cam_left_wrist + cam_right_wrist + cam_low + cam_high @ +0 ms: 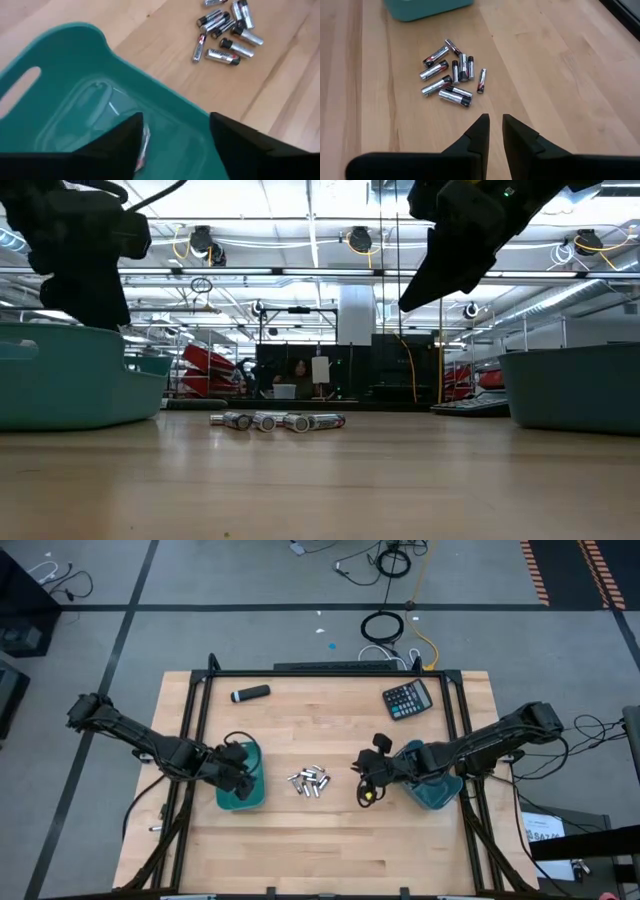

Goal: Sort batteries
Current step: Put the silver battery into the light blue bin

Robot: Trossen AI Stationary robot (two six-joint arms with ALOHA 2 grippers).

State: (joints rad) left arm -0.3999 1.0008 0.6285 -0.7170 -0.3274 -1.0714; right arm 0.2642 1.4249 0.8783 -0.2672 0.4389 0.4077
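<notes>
A loose cluster of batteries lies on the wooden table near the middle, silvery with dark ends, touching one another. A teal bin stands at the left edge and a darker teal bin at the right. 2 dark arms hang from above, 1 over the left bin, 1 toward the right. Behind, a person sits far off among shelves.
</notes>
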